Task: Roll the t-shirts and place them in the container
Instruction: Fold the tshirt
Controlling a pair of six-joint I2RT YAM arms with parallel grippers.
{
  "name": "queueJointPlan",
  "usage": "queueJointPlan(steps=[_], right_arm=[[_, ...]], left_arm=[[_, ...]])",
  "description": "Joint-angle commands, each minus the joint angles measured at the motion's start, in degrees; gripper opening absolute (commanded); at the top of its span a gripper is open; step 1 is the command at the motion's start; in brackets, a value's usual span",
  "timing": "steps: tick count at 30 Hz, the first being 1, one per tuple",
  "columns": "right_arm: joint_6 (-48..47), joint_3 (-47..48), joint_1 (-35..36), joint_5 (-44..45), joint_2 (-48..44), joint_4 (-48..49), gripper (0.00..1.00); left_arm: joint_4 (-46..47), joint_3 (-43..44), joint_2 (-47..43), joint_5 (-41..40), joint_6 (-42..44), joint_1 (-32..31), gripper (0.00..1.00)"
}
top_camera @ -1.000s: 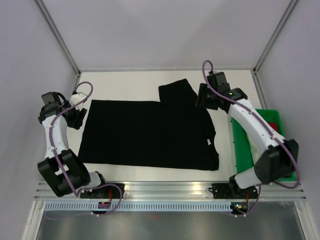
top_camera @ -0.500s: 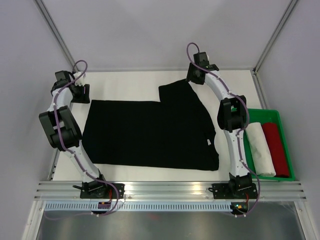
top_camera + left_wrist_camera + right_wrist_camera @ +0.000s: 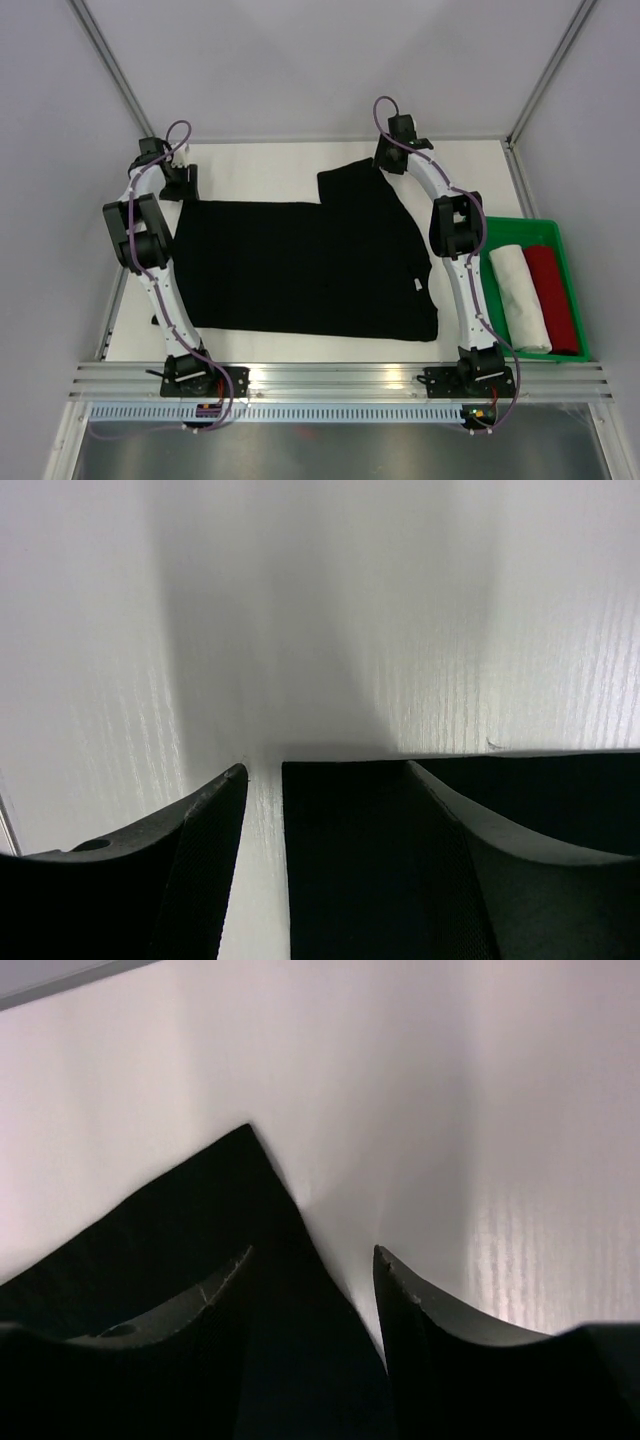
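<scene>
A black t-shirt (image 3: 300,265) lies flat on the white table, its small white neck label (image 3: 416,286) on the right and one sleeve pointing to the far side. My left gripper (image 3: 183,186) is open over the shirt's far left corner. In the left wrist view that corner (image 3: 350,860) lies between the spread fingers (image 3: 325,766). My right gripper (image 3: 390,160) is open at the sleeve's far right corner. In the right wrist view the sleeve cloth (image 3: 200,1200) runs under and between the fingers (image 3: 314,1250). Neither gripper holds cloth.
A green bin (image 3: 570,250) stands at the right edge and holds a white roll (image 3: 518,295) and a red roll (image 3: 552,298). Walls close in the table at the back and sides. Metal rails run along the near edge.
Both arms have stretched out to the far side. The left gripper has come to the shirt's far left corner, the right gripper to the sleeve's far corner. The bin's rolls are uncovered.
</scene>
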Motion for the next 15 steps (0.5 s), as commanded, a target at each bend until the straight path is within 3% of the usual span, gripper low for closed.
queueJointPlan(steps=[1,4,8,12,15], right_arm=[[0.03,-0.45,0.69,-2.26,4.04,-1.99,0.56],[-0.58,-0.62,0.96,-2.26,4.31,-1.99,0.51],[-1.46,-0.97,1.74,-4.63,4.48,-1.55,0.3],[-0.76,-1.93,2.01,-8.58,3.35,-0.41,0.13],[0.03,-3.69,2.01,-10.08,1.42,1.44,0.08]], left_arm=[[-1.61,3.38,2.51,1.96,-4.14,0.38,0.68],[-2.66,4.43,4.0,3.79,-4.93,0.3,0.66],[-3.46,4.53,4.79,5.38,-5.11,-0.06,0.6],[-3.63,3.91,4.62,7.14,-4.41,0.03,0.47],[-3.72,3.74,4.36,7.24,-3.97,0.03,0.43]])
